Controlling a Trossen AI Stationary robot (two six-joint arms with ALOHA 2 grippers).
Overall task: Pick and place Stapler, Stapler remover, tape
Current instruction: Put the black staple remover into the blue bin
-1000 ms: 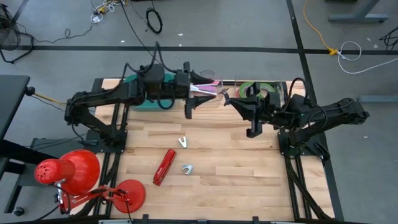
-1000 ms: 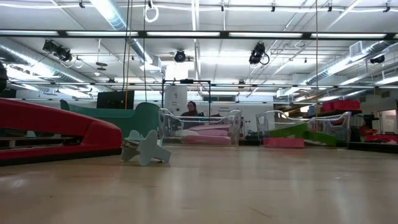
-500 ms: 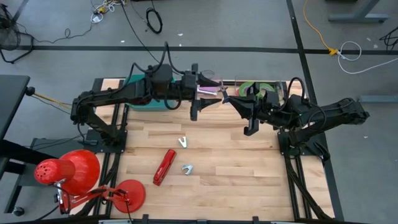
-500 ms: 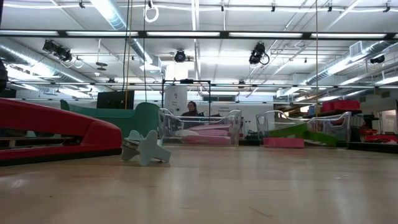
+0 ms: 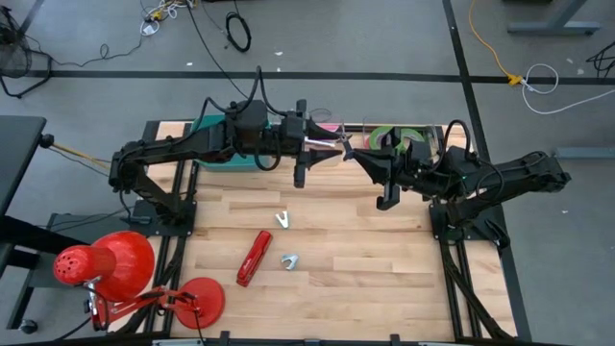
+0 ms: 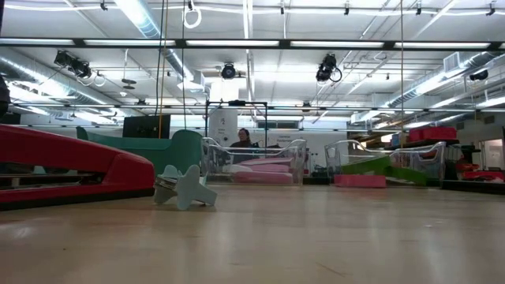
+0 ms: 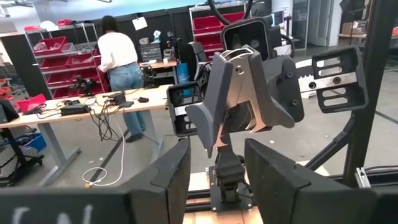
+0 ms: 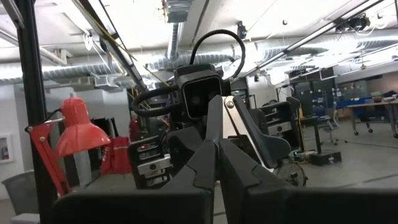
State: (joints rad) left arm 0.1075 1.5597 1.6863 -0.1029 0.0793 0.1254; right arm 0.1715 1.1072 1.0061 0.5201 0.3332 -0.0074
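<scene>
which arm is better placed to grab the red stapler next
Left, probably. The red stapler lies on the left half of the table, nearer the left arm's base. The left gripper and right gripper both hang by the far bins, about equally far from it.

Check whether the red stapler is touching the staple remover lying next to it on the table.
Apart. The high view shows a strip of bare wood between the red stapler and the staple remover beside it; a second remover lies farther off.
</scene>
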